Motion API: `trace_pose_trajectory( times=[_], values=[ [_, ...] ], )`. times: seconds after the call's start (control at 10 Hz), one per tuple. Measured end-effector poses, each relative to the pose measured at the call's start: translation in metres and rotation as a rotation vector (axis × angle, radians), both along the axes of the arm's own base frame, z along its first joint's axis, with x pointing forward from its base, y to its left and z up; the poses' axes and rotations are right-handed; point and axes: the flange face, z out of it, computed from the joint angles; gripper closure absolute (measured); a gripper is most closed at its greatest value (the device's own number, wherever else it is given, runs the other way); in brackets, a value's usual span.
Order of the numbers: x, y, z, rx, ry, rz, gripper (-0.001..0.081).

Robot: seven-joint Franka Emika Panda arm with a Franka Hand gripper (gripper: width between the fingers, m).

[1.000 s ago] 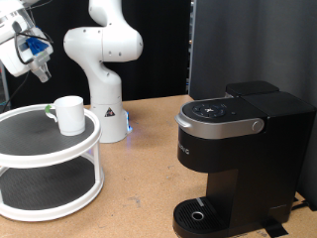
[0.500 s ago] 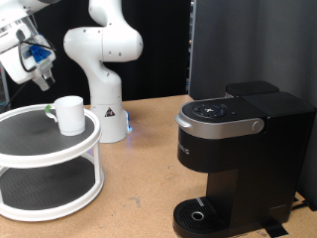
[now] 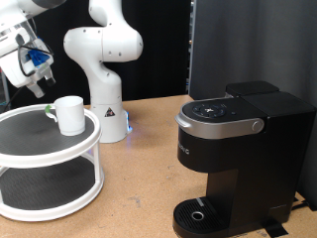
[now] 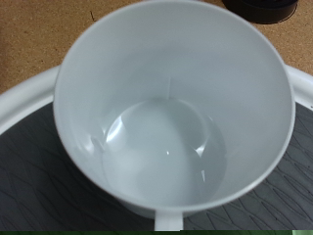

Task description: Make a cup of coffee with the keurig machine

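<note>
Gripper (image 3: 40, 87) has dropped closer above the cup (image 3: 69, 114).
Fingers are partly open and opening; cup sits empty on the rack (image 3: 20, 132).

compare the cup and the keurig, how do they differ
The cup is white, small and round; the keurig is black, boxy and far larger. The cup stands on the top tier of the white rack at the exterior view's left; the keurig sits on the table at its right. The cup is open-topped and empty; the keurig's lid is shut. Both stand upright.
</note>
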Motion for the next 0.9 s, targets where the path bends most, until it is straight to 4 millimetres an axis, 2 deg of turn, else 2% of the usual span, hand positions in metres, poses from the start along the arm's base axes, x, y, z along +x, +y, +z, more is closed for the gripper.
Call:
trace_pose_trajectory(
  times=[0.1, 0.2, 0.9],
  values=[
    [-0.002, -0.002, -0.003, 0.004, -0.008, -0.006, 0.0065],
    [-0.003, -0.003, -0.006, 0.007, -0.014, -0.016, 0.0012],
    [-0.004, -0.003, -0.021, 0.029, 0.000, -0.009, 0.0001]
  ],
)
